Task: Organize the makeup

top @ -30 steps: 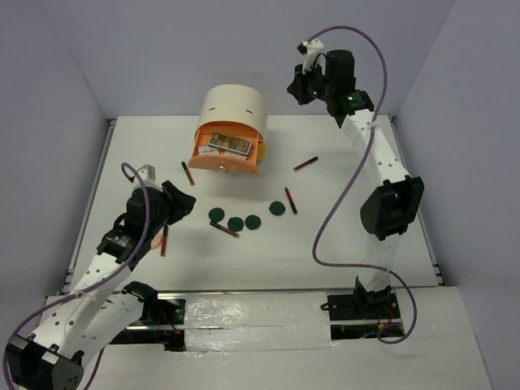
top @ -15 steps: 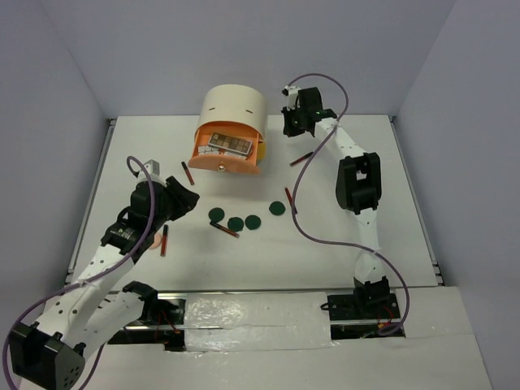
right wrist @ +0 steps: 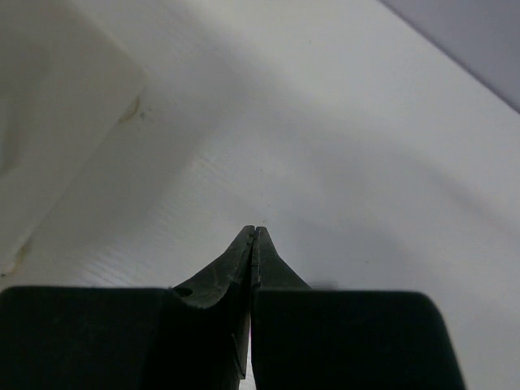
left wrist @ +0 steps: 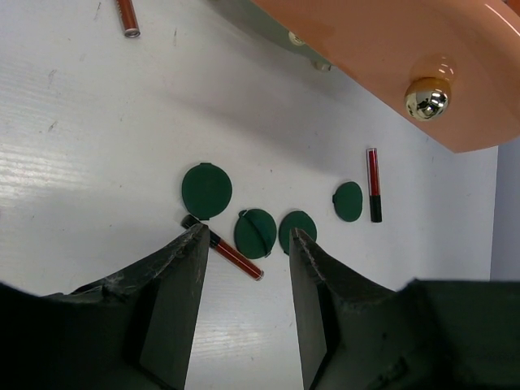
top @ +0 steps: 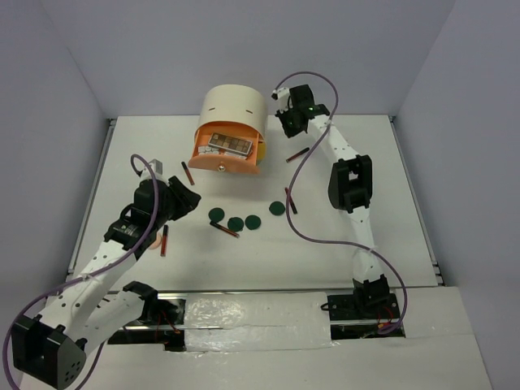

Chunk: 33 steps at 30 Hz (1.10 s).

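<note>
Four dark green discs lie in a row on the white table; in the left wrist view they sit just beyond my fingertips. Thin dark-red sticks lie scattered: one by the discs, also in the left wrist view, one right of them, one near the cabinet, one and one at the left. Brown and white palettes lie in the open orange drawer. My left gripper is open and empty, left of the discs. My right gripper is shut and empty beside the cabinet's right side.
The cream drum-shaped cabinet stands at the back centre; its wall fills the left of the right wrist view. The drawer's gold knob faces my left gripper. Grey walls close in the table on three sides.
My right arm has swung down from high at the back and leftward to the cabinet's right side. My left gripper has edged slightly forward toward the discs.
</note>
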{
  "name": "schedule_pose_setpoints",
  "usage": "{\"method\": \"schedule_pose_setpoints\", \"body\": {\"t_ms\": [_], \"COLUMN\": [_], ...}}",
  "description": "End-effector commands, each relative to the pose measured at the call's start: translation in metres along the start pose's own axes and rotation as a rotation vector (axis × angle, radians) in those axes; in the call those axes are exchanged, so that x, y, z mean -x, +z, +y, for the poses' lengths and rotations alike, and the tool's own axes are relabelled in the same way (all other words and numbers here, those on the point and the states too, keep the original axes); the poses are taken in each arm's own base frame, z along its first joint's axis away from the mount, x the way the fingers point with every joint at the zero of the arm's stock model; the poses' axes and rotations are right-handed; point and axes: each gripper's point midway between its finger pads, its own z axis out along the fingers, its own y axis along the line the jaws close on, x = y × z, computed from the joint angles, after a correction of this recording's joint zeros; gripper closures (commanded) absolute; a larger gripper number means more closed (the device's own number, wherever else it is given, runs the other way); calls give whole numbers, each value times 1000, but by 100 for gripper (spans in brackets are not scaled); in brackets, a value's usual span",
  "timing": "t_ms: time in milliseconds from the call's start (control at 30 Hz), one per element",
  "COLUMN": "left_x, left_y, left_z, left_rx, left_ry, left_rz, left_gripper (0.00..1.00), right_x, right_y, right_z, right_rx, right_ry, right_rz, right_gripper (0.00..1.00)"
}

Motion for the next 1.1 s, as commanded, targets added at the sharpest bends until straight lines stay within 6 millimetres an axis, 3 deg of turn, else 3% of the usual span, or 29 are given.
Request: {"method": "schedule_pose_setpoints", "body": {"t_ms": [0,600,767,900,1067], "left_x": [20,20,20,14,10], "left_y": [-4,-8,-6,-2,11], "left_z": [-22,-21,-24,-38,-70], "left_rx": [-68,-59,-75,-145,-238], "left_ry": [15,10,11,23,69], "left_rz": [-45,-45,-41,-19,-3], "left_gripper": [44,44,44,42,46], "right_x": [-29,-77,-75,-70,-38], "right_y": [6,21,17,11,-15], "right_z": [6,10,10,7,2], "right_rx": [7,14,16,17,51], "right_ry": [-81,-128,-119,-86,2], "right_rz": [112,258,252,226,124], "right_gripper": [98,97,97,97,97]}}
